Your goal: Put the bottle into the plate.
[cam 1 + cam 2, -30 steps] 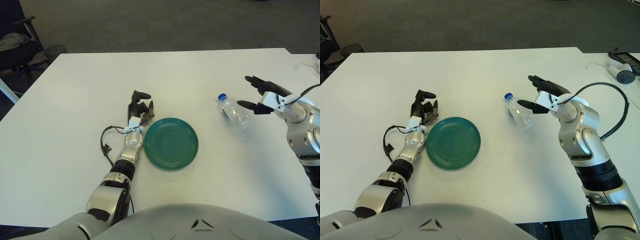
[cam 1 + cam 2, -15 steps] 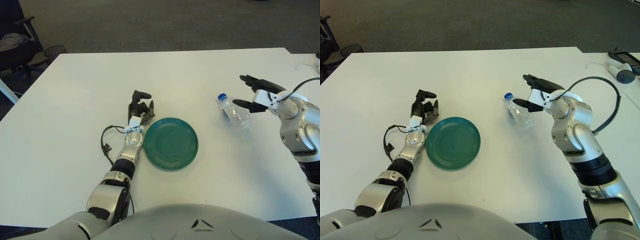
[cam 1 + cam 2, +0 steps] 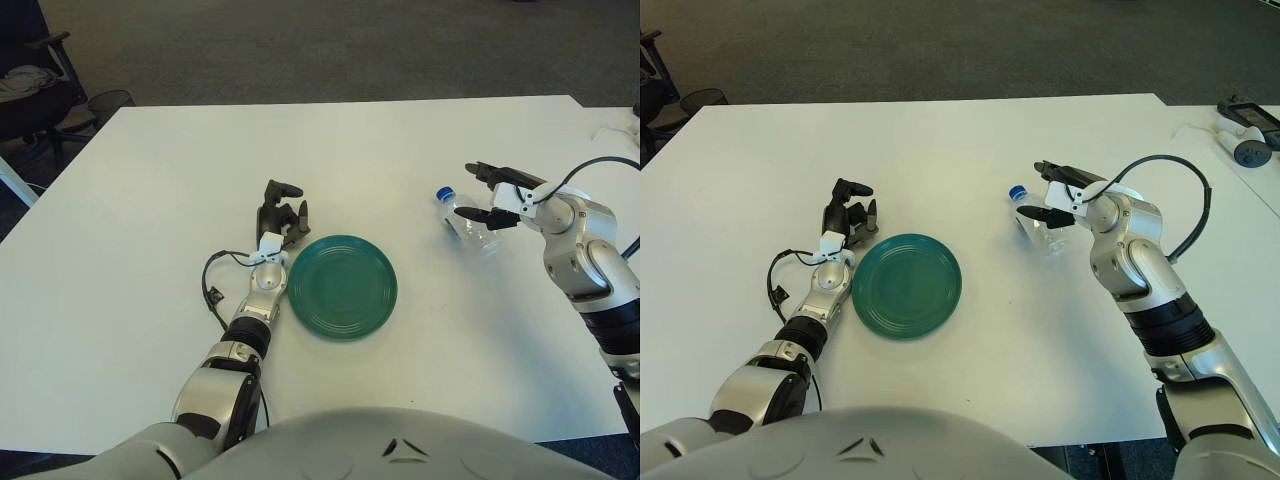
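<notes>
A clear plastic bottle (image 3: pixel 468 222) with a blue cap lies on its side on the white table, right of the green plate (image 3: pixel 342 286). My right hand (image 3: pixel 484 192) hovers over the bottle's far end with its thumb over the bottle and its other fingers beyond it, not closed on it. My left hand (image 3: pixel 280 218) shows at the plate's upper left edge, fingers curled and holding nothing.
The white table (image 3: pixel 330 150) stretches wide around the plate. A black cable (image 3: pixel 212 290) loops beside my left forearm. An office chair (image 3: pixel 35 85) stands off the table's far left corner, and a small white device (image 3: pixel 1240 125) lies at the far right.
My right hand has moved left toward the bottle and now has only its thumb over it. Bottle, plate and left hand have stayed put.
</notes>
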`<state>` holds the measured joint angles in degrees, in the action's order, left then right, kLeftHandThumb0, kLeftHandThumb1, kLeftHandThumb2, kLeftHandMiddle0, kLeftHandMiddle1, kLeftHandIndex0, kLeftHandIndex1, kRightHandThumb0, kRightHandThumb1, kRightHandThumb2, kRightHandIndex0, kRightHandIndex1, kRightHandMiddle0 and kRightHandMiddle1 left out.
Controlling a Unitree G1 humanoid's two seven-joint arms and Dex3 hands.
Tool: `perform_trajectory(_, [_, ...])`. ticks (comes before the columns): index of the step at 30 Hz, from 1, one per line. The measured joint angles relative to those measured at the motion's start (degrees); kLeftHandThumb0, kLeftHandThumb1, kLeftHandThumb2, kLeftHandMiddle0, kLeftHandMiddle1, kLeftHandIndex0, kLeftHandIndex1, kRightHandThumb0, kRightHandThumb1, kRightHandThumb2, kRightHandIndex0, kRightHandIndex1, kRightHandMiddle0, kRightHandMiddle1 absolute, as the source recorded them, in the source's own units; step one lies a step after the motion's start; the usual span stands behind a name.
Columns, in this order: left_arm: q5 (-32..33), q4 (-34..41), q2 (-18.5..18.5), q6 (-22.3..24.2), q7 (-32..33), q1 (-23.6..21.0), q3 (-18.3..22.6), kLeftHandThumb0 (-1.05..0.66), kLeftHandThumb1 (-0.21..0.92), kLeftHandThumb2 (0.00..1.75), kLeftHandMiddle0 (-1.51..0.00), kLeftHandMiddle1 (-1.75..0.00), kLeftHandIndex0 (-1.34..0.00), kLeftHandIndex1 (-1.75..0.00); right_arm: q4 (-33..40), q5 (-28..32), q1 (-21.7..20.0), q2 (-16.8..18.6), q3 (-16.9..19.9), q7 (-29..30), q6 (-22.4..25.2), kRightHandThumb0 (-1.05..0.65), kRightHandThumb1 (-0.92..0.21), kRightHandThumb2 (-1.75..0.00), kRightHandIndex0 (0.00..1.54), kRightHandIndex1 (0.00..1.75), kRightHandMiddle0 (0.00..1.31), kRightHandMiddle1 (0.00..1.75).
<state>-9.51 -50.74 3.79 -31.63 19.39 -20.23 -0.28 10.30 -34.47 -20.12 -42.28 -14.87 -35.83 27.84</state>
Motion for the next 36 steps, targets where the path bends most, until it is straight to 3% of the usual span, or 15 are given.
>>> perform_trajectory(11, [-0.19,-0.30,0.10,0.20,0.68,-0.27,-0.01,-0.40,0.61,0.94,-0.97,-1.75,-0.39,-1.75,-2.23,-3.02,0.00,-1.47,-0.12,2.09,-7.03,-1.05,-0.92,-0.50,0.00,0.00,0.00,0.00])
perform_trajectory(36, [-0.20,-1.53,0.14,-0.51,0.92,-0.90,-0.07,-0.40,0.61,0.94,-0.98,-1.75,-0.40,-1.75,-0.89,-4.94,0.55,-2.64,0.90,-1.59,-8.05,-1.05,-0.92,-0.46,0.00,0.00,0.00,0.00])
